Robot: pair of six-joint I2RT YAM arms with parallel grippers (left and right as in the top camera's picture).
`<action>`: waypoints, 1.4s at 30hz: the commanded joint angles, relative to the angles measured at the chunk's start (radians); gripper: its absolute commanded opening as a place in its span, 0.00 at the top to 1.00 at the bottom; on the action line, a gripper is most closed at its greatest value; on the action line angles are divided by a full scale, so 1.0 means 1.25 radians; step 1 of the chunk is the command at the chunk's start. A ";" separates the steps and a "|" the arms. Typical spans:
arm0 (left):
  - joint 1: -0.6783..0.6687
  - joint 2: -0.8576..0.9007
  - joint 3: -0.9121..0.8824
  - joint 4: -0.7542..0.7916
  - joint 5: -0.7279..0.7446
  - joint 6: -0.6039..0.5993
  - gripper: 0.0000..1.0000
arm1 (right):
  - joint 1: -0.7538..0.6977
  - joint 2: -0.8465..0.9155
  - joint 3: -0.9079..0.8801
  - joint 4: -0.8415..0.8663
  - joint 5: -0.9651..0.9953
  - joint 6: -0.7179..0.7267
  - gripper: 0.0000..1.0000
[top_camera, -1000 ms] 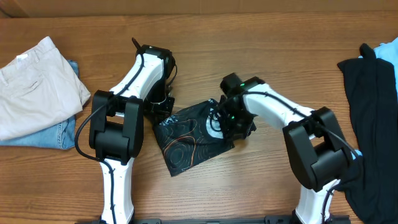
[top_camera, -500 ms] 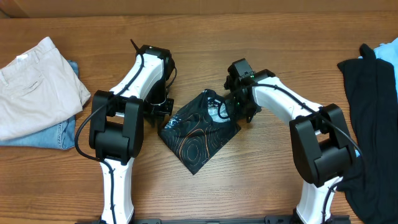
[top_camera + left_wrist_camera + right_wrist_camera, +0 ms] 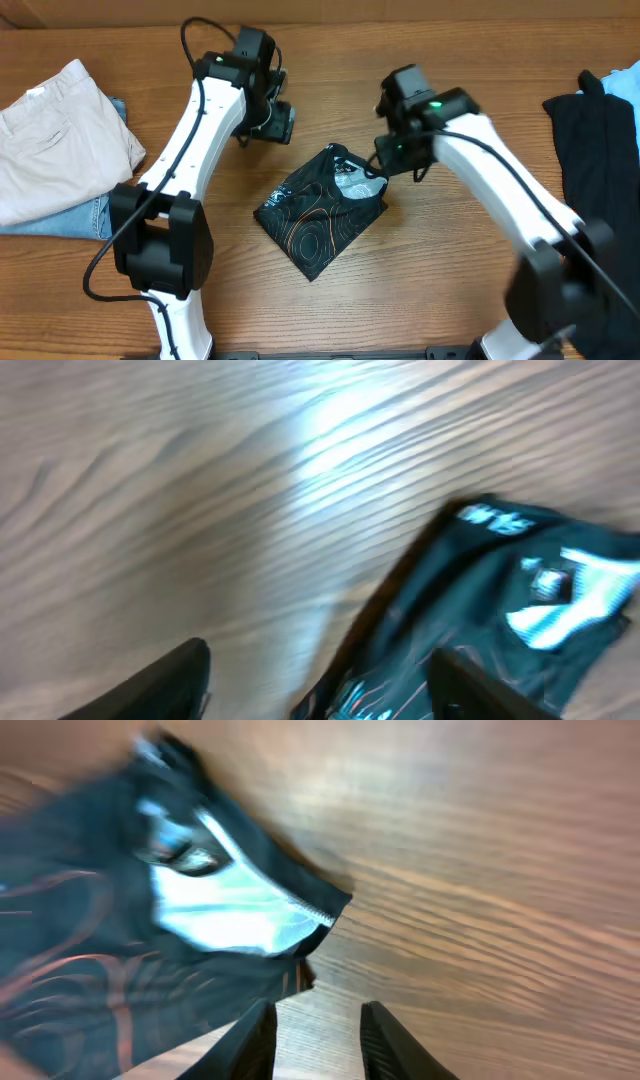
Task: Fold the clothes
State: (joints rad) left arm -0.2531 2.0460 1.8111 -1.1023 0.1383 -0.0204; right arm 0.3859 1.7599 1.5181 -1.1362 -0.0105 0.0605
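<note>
black thin jersey with orange-red contour lines (image 3: 322, 215) folded, mid wooden desk (image 3: 400, 300) | left pincer (image 3: 318, 690): spread, empty | right pincer (image 3: 312, 1038): slightly parted, empty, beside its top corner | risk: low sweep snags corner — fold springs open

- A wooden table (image 3: 420, 290) is seen from above.
- A folded black jersey (image 3: 320, 215) is laid near its middle.
- Beige trousers (image 3: 55, 140) are laid over blue jeans (image 3: 90, 220) at the left.
- Black garments (image 3: 595, 160) are piled at the right.

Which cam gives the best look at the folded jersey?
Overhead: the whole jersey shows, folded into a compact packet. Left wrist catches only a blurred end with white lettering; right wrist catches only a blurred corner with a white patch.
</note>
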 commanded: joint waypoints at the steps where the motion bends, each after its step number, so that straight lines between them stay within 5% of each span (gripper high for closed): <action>1: 0.002 0.035 0.002 0.023 0.142 0.132 0.25 | -0.005 -0.094 0.024 -0.018 0.008 0.015 0.67; 10: -0.001 0.157 0.002 0.082 0.329 0.156 0.20 | -0.005 -0.182 0.024 -0.067 0.008 0.015 0.66; 19: -0.014 0.245 0.002 0.051 0.408 0.062 0.22 | -0.005 -0.183 0.024 -0.081 0.008 0.015 0.66; 34: -0.019 0.251 0.002 0.027 0.408 -0.007 0.54 | -0.005 -0.183 0.024 -0.104 0.008 0.015 0.67; 39: -0.030 0.257 0.002 0.026 0.414 -0.008 0.51 | -0.005 -0.183 0.024 -0.104 0.008 0.016 0.67; 42: -0.031 0.257 0.002 0.018 0.429 -0.008 0.36 | -0.005 -0.183 0.024 -0.104 0.008 0.015 0.67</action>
State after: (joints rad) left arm -0.2825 2.3486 1.8118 -1.0706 0.6357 -0.0261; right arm 0.3859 1.5585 1.5318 -1.2697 -0.0101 0.0750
